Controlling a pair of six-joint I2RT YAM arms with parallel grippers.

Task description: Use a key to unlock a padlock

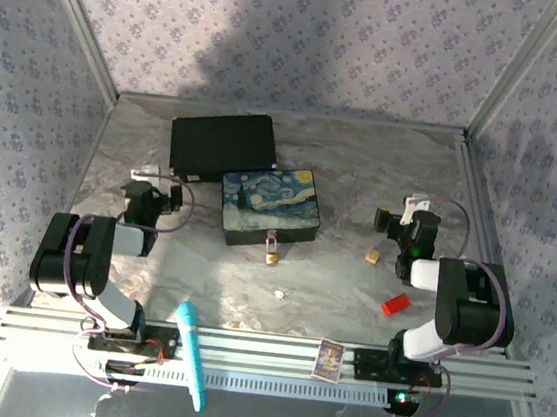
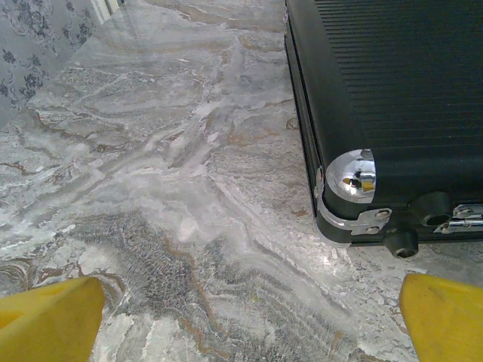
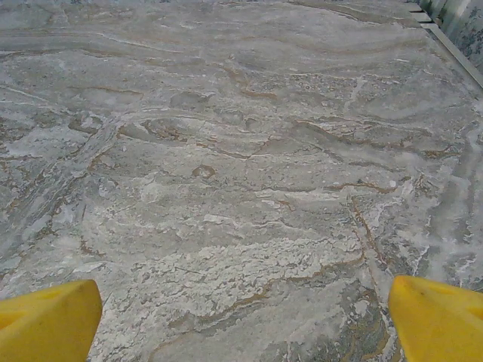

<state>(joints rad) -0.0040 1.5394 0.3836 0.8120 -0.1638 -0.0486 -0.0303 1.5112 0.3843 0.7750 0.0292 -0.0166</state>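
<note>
1. At the near edge, a metal rail (image 1: pixel 262 349) runs across the table and carries both arm bases. A teal pen (image 1: pixel 191 355) lies slanted across it left of the middle, and a small picture card (image 1: pixel 329 359) stands on it further right.
2. Just past the rail, a red block (image 1: pixel 395 303) lies on the marble table (image 1: pixel 331 275) in front of the right arm. The key (image 1: pixel 279 293) is a pale speck on bare table near the middle, alone and apart from both arms.
3. A little further, the padlock (image 1: pixel 271 255) lies at the near edge of the painted box (image 1: pixel 269 205); whether the two touch I cannot tell. A small tan cube (image 1: pixel 373 256) sits to the right, near the right arm.
4. The left gripper (image 1: pixel 151 192) hangs over the table to the left of the box. In its wrist view, the left gripper (image 2: pixel 249 317) has its yellow fingers (image 2: pixel 53 320) spread wide with nothing between them.
5. The right gripper (image 1: pixel 405 221) sits at about the same depth on the right side. In its wrist view, the right gripper (image 3: pixel 245 320) is likewise spread wide over bare marble, gripping nothing.
6. Furthest back, a black case (image 1: pixel 222 146) lies flat behind the box, and its chrome corner cap (image 2: pixel 355 176) faces the left wrist camera.
</note>
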